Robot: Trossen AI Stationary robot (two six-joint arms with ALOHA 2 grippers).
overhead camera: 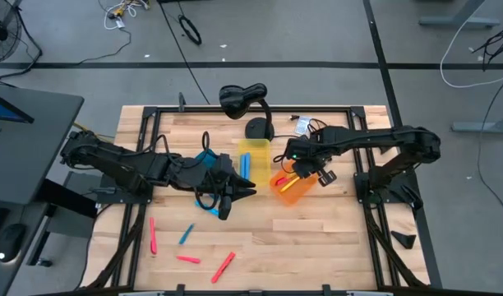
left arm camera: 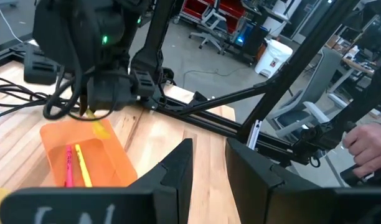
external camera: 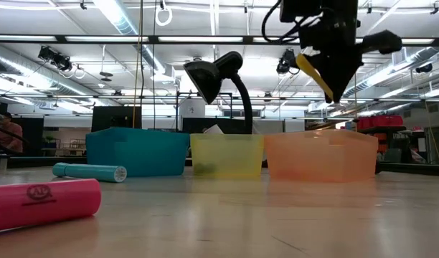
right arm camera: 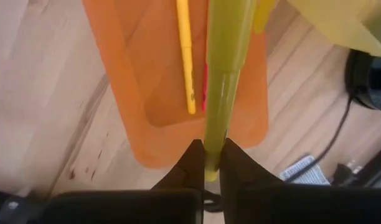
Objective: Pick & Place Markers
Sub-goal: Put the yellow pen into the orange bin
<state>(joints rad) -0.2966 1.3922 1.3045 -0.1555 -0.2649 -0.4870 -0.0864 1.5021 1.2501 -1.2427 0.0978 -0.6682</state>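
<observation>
The right gripper (right arm camera: 206, 163) has its jaws pinching a yellow marker (right arm camera: 225, 68), a slim yellow-green stick that slants up from the jaws and hangs over the orange bin (right arm camera: 116, 74). In the low view that marker (external camera: 314, 74) slants up from the jaws, above the bin's rim. Directly beyond the jaws, inside the bin, lie a thinner yellow marker (right arm camera: 185, 53) and a pink one, mostly hidden behind the held stick.

The right arm reaches in from the worktop's (overhead camera: 317, 247) edge, its wrist bent over the orange bin (overhead camera: 289, 188), which stands just beside the yellow bin (overhead camera: 253, 156).

The left gripper (overhead camera: 235, 194) hangs above the worktop near the blue bin (overhead camera: 205, 158), pointing toward the yellow bin. Its jaws (left arm camera: 209, 168) stand slightly apart with nothing seen between them.

Well away from both pairs of jaws, loose on the worktop, lie three pink markers (overhead camera: 152, 234) (overhead camera: 188, 259) (overhead camera: 223, 265) and a blue marker (overhead camera: 186, 234).
</observation>
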